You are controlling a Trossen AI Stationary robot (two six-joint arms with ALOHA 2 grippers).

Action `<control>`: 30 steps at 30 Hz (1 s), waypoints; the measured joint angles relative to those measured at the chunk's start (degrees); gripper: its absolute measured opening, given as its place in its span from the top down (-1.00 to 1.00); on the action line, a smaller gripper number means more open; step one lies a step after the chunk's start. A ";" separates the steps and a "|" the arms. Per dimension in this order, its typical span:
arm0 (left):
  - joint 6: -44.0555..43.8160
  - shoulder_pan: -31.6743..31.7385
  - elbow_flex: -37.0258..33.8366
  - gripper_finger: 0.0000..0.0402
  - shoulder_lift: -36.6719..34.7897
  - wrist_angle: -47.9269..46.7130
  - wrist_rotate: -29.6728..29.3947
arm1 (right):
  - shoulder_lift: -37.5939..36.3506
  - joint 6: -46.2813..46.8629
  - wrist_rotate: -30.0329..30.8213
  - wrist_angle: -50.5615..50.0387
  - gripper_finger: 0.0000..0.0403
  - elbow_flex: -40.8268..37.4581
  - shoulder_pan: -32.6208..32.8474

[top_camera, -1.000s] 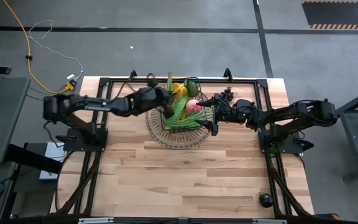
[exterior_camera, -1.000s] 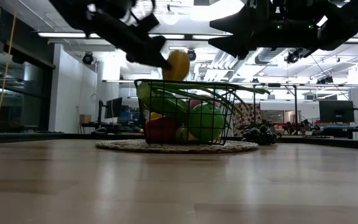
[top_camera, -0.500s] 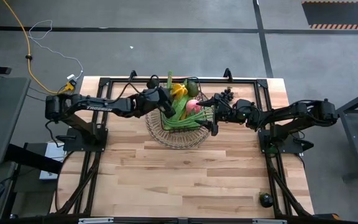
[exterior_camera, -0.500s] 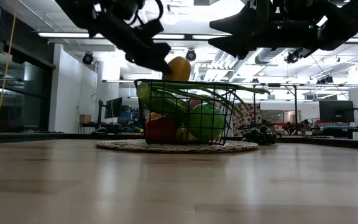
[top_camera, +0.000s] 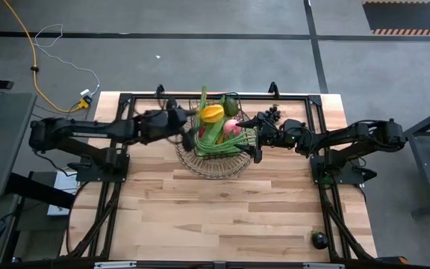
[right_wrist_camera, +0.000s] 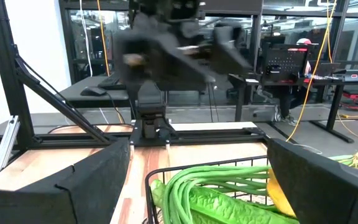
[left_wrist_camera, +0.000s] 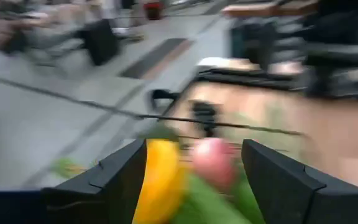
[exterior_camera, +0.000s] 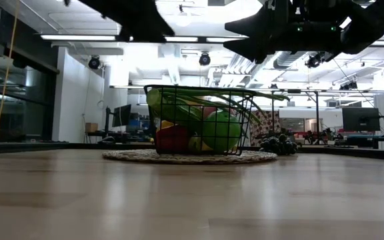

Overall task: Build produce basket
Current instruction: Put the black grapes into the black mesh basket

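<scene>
Grapes (top_camera: 272,113) lay on the table at about twelve o'clock from the right gripper (top_camera: 260,140), whose fingers stood wide apart and empty at the basket's (top_camera: 192,157) three-o'clock rim, while the left gripper (top_camera: 188,127), open and empty, hung at nine o'clock beside the yellow fruit in the basket.

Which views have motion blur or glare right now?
Left wrist view: heavy motion smear over the produce and floor. Right wrist view: left arm smeared, basket rim sharp. Low view: ceiling lights glare, arms in silhouette. High view: left gripper slightly smeared.
</scene>
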 joint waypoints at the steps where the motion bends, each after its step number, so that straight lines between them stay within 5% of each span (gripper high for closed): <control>1: -1.71 -0.42 -0.97 -0.26 -1.64 -0.17 2.62 | 0.00 0.02 0.00 0.00 -0.84 0.00 -0.02; 5: -5.03 -3.33 -9.04 -0.24 -8.25 7.73 8.49 | 0.00 0.04 -0.02 0.00 -0.84 0.00 0.00; 15: -2.43 -10.56 -34.21 -0.22 -19.99 39.87 8.03 | 0.00 0.11 -0.01 0.19 -0.84 0.00 -0.02; 27: -1.11 -10.84 -35.92 -0.22 -22.11 42.75 6.14 | 0.00 0.59 0.11 0.61 -0.84 0.00 -0.01; 30: -1.13 -10.84 -35.92 -0.22 -22.11 42.56 6.09 | 0.00 6.76 7.06 1.84 -0.84 0.07 0.04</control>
